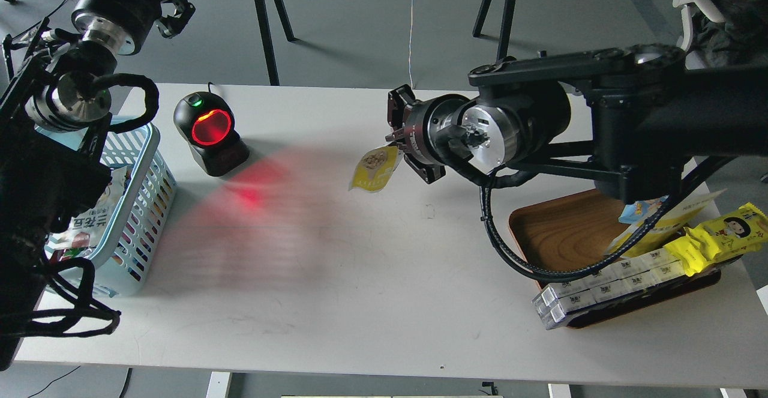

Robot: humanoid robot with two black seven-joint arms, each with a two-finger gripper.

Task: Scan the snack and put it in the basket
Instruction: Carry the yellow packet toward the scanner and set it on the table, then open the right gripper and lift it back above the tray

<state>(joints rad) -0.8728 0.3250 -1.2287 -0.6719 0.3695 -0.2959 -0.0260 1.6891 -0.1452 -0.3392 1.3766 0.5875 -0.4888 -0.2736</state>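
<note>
My right gripper point(401, 146) is shut on the top edge of the snack point(375, 169), a flat yellow-and-white pouch with a round picture of beige balls. The pouch hangs above the middle of the white table, right of the scanner point(210, 134), whose round window glows red and throws red light on the table. The light blue basket point(141, 206) stands at the table's left edge, with packets inside and partly hidden by my left arm. My left gripper point(177, 3) is raised at the top left, away from the table, its fingers spread and empty.
A brown wooden tray point(558, 236) at the right holds bright yellow packets point(717, 236), a blue printed bag and white boxes point(600, 290) along its front edge. Black table legs stand behind the table. A white chair is at the far right.
</note>
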